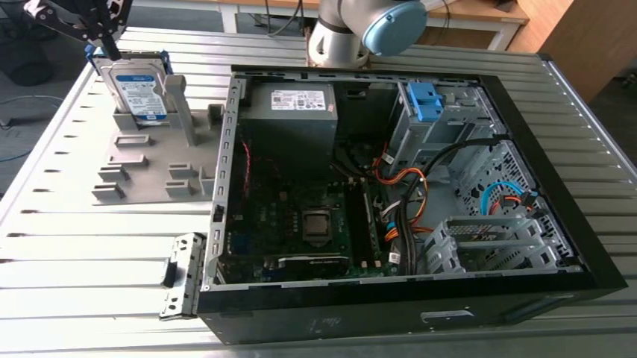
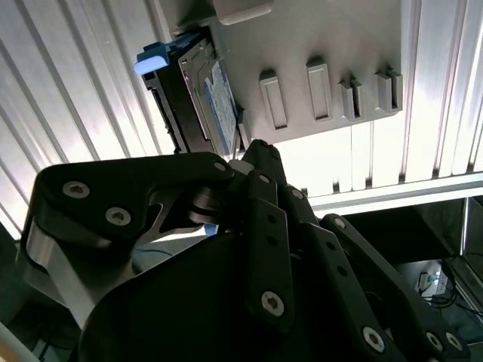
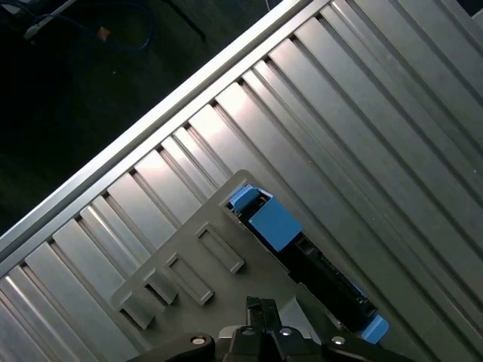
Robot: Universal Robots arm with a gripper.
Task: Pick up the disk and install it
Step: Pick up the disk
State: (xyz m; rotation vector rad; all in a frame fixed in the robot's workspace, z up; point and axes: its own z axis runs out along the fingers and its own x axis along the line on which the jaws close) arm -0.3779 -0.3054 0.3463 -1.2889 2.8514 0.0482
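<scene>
Currently the disk point(image 1: 139, 88) stands upright on its edge, slotted between two posts of a grey holder point(image 1: 149, 168), at 10 o'clock from the open case point(image 1: 398, 317) and well apart from it. In both wrist views its blue bracket end point(image 3: 275, 225) shows just beyond the arm's tip, and in the second its label face too. The fingers point(image 1: 112, 46) sit at the disk's top edge, 12 o'clock of it. They are fully shut, with nothing held between them. The step in hand looks like the pick. To do it well, probably clamp across the two flat faces of the metal body rather than the plastic frame, square to them and near mid-edge. Then draw straight up along the posts so the bracket doesn't snag or tip the holder. The disk is a flat silver metal slab with a glossy white-and-blue label and a smooth blue plastic bracket with a rounded tab. The holder is a matte grey plate with raised rectangular sockets. The desk point(image 1: 80, 253) is ribbed aluminium slats, bright and reflective. The case has black sheet-metal walls. Inside it are a grey power-supply box point(image 1: 291, 112) at 10 o'clock, a blue latch point(image 1: 424, 101) at 1 o'clock, a perforated steel cage point(image 1: 497, 246) at 4 o'clock and a green board point(image 1: 298, 201) in the middle.
</scene>
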